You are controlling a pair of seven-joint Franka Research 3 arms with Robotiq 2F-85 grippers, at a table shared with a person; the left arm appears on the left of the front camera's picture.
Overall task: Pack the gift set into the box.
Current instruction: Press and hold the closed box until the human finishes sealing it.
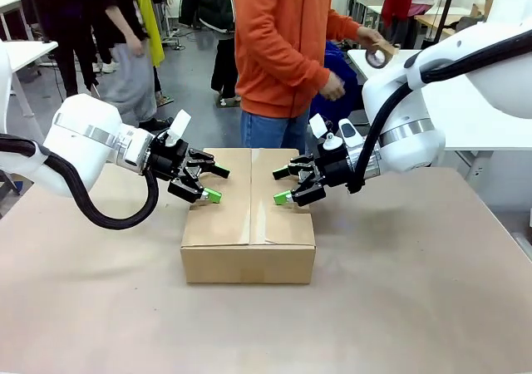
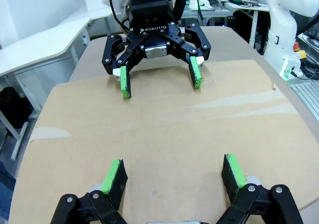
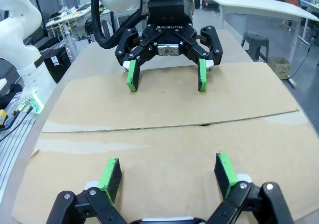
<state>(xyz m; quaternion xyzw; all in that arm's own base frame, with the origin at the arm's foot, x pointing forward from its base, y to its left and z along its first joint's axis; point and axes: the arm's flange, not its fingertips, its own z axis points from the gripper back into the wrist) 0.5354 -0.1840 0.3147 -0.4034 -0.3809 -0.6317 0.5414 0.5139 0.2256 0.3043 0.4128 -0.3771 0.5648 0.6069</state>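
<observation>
The box [image 1: 248, 251] stands in the middle of the table with its top flaps folded shut and a seam running down the centre. The gift set is hidden. My left gripper [image 1: 218, 184] is open over the left flap, fingers pointing right. My right gripper [image 1: 281, 186] is open over the right flap, facing it. The left wrist view shows my open left gripper [image 2: 173, 170] above the cardboard top [image 2: 164, 129], with the right gripper [image 2: 160, 84] opposite. From the right wrist, my right gripper [image 3: 168, 167] is open and the left gripper [image 3: 167, 82] faces it across the seam [image 3: 199, 124].
A person in an orange top [image 1: 283, 41] stands behind the box holding a roll of tape [image 1: 380, 56]. The brown tabletop [image 1: 416, 307] lies bare around the box. White tables and other people are farther back.
</observation>
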